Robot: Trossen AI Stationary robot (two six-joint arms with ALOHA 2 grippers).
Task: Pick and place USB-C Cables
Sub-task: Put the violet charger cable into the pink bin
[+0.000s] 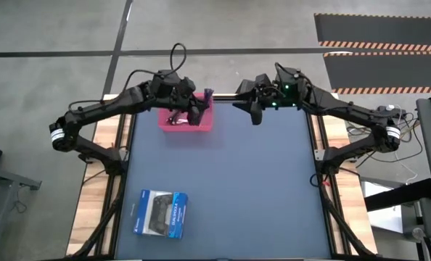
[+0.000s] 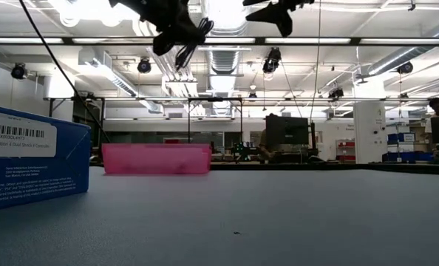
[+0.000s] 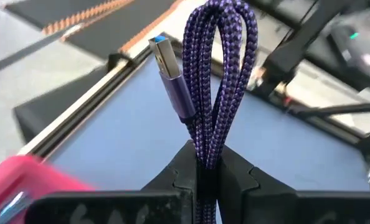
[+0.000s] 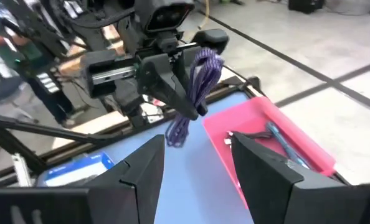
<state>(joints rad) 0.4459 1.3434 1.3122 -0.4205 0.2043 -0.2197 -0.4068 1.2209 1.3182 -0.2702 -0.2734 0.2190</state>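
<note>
Left hand [image 3: 203,177], fingers clamped on the folded purple cable [image 3: 219,81], hangs above the pink tray [image 1: 201,123] at the surface's 11 o'clock. Cable's long axis runs outward from the fingers, loop and plug farthest. Right hand [image 4: 188,165], fingers apart, hovers at 12 o'clock.

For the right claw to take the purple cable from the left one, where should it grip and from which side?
Probably the free loop of the purple USB cable beyond the left claw, which pinches the folded bundle mid-length. The open right claw already faces it, so coming straight on, fingers astride the doubled strands and clear of the plug, looks best.
</note>
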